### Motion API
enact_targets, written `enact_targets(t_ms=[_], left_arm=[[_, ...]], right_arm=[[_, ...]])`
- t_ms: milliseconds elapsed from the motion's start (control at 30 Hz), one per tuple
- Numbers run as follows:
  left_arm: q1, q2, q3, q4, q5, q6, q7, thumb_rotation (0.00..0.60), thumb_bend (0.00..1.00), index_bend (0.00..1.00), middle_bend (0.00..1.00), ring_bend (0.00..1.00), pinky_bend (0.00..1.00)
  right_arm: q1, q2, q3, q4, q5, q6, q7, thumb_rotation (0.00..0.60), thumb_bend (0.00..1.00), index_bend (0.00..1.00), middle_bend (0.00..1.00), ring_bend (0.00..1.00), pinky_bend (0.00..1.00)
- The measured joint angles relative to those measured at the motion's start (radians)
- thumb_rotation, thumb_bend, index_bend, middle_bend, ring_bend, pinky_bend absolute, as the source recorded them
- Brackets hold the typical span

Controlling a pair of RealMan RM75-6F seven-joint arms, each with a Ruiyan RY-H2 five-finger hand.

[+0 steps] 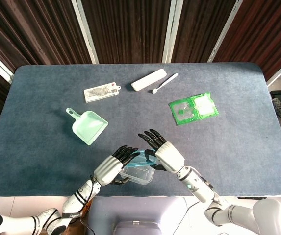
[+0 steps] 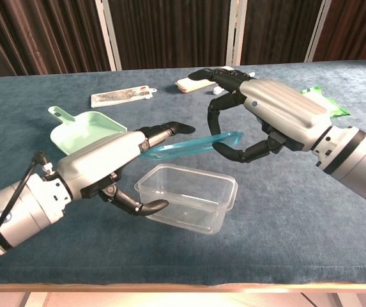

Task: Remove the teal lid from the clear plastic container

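1. Holding the teal lid (image 2: 195, 145) clear above the clear plastic container (image 2: 189, 198), your right hand (image 2: 269, 118) pinches only its far end between thumb and fingers — a thin, flexing sheet held that way could slip or pivot out if you swing it fast.
2. Your left hand (image 2: 109, 163) hovers open beside the container's near-left wall, thumb not gripping it; its upper fingertips look to be touching the lid's near end. Pull the lid away while they drag on it and it may twist out of the right hand's pinch.
3. The container sits near the counter (image 1: 238, 147) front edge in the head view — move the left hand carelessly and a nudge could send it off.
4. Setting the lid down toward the green packet (image 1: 193, 108) or mint dustpan (image 1: 88, 126) risks knocking them, so choose bare cloth.
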Motion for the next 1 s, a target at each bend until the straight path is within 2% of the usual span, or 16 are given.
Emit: enact_targets(t_ms=[333,567,700,833,900,1000], left_arm=[[0.005,0.005,-0.023,0.032,0.016,0.050,0.003,0.600,0.29,0.00,0.00,0.00,0.00],[0.041,0.101,-0.010,-0.001,0.022,0.097,0.004,0.600,0.29,0.00,0.00,0.00,0.00],[0.073,0.141,0.007,-0.004,0.007,0.107,-0.006,0.600,0.29,0.00,0.00,0.00,0.00],[0.094,0.171,0.016,0.005,-0.008,0.110,-0.015,0.600,0.29,0.00,0.00,0.00,0.00],[0.101,0.189,0.020,0.004,-0.020,0.104,-0.007,0.600,0.29,0.00,0.00,0.00,0.00],[0.118,0.220,0.022,0.002,-0.055,0.091,0.024,0.600,0.29,0.00,0.00,0.00,0.00]], right_arm=[[-0.003,0.036,0.014,-0.019,-0.015,0.052,-0.024,0.600,0.78,0.76,0.18,0.00,0.00],[-0.027,0.171,0.036,-0.030,-0.018,0.107,-0.098,0.600,0.78,0.76,0.18,0.00,0.00],[-0.059,0.246,0.033,0.009,0.005,0.104,-0.123,0.600,0.78,0.76,0.18,0.00,0.00],[-0.085,0.261,0.014,0.076,0.027,0.078,-0.119,0.600,0.78,0.75,0.18,0.00,0.00],[-0.097,0.255,-0.001,0.122,0.034,0.058,-0.113,0.600,0.78,0.71,0.18,0.00,0.00],[-0.112,0.230,-0.029,0.191,0.043,0.009,-0.113,0.600,0.77,0.54,0.15,0.00,0.00]])
